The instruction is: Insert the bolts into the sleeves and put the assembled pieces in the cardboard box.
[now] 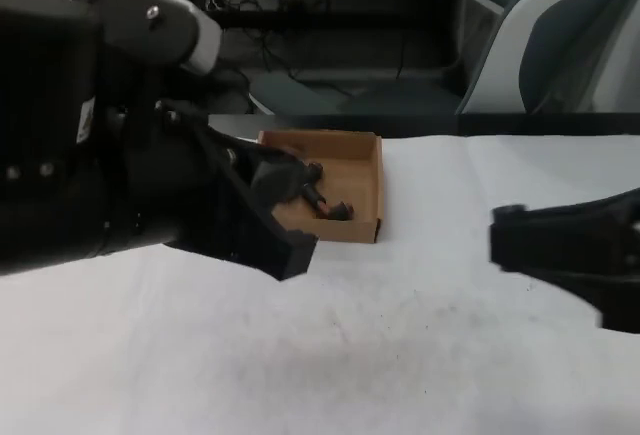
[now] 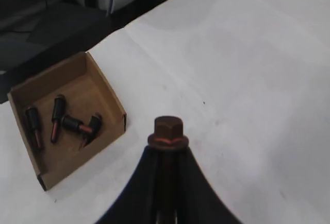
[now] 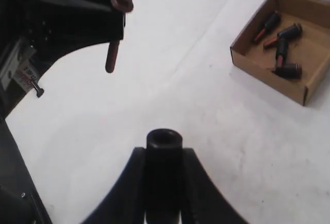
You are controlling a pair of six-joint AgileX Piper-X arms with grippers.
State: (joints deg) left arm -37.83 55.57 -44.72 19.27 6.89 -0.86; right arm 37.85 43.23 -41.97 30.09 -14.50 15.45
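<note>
Clamping a black sleeve (image 3: pixel 162 140) between its jaws, the right gripper (image 3: pixel 162 157) hangs over the near right part of the table (image 1: pixel 400 355), which is covered in white cloth. The sleeve's open bore points away from the wrist, just past the tips of the jaws.

Over to the left, the left gripper (image 2: pixel 167 157) has its jaws closed on a bolt (image 2: pixel 167 131). The coppery hex head and its flange sit just beyond the tips. In the right wrist view the reddish-brown shank shows free below the jaws, held off the cloth. Bolt and sleeve are well apart, with bare cloth between them.

Farther back, near the middle of the table and close to its far edge, sits the cardboard box (image 1: pixel 378 187), open at the top. Four assembled pieces (image 2: pixel 77 125) lie loose on its floor, each a black sleeve with a reddish bolt showing at one end. Two of them touch or cross; the other two lie side by side near one wall. In the high view the left arm covers the box's near left corner.
</note>
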